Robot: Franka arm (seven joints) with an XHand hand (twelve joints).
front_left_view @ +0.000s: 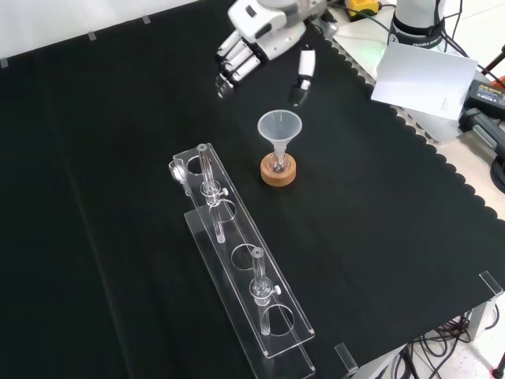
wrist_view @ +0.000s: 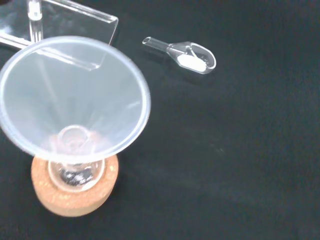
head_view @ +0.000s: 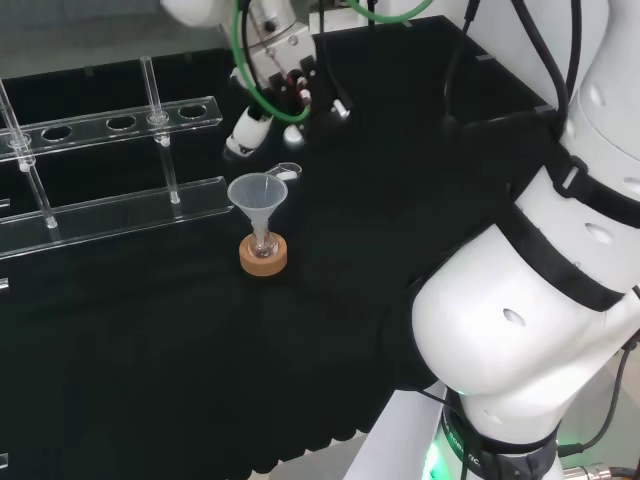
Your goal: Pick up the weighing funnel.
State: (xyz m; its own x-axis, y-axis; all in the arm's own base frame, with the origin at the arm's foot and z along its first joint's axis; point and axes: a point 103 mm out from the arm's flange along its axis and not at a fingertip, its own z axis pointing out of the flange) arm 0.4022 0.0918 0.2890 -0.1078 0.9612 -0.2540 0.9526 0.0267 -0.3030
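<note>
The weighing funnel, a small clear scoop with a short stem and a little white powder in it, lies on the black cloth by the corner of the clear rack. In the head view the weighing funnel lies just beyond the big funnel. Above and slightly left of it in that view hangs my hand, open, fingers pointing down, holding nothing. From the front, the hand hovers beyond the funnel, and the weighing funnel rests at the rack's end.
The big funnel stands with its stem in a small flask on a cork ring, close to the weighing funnel. A long clear tube rack runs across the cloth. The arm's white links occupy the right of the head view.
</note>
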